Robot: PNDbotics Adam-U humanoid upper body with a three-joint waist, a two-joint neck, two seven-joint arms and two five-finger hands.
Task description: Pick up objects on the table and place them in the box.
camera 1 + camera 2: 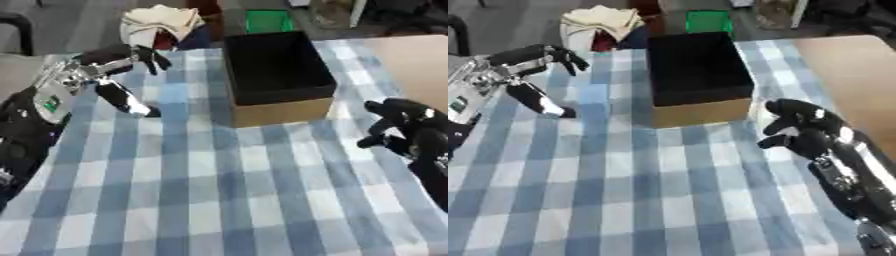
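Bench [219,190] covered in blue-white checked cloth, grey floor behind. Open cardboard box [276,75] with dark inside sits at far centre. Left hand [122,75] spread open, empty, left of box. Right hand [802,127] open, empty, right of box. No readable writing.

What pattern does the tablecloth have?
The tablecloth is blue and white checked, best seen in the left eye view.

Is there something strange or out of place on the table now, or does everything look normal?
Nothing is spilled or damaged. A light blue block stands on the checked cloth, and the box looks dark inside. Both hands, left and right, hold nothing.
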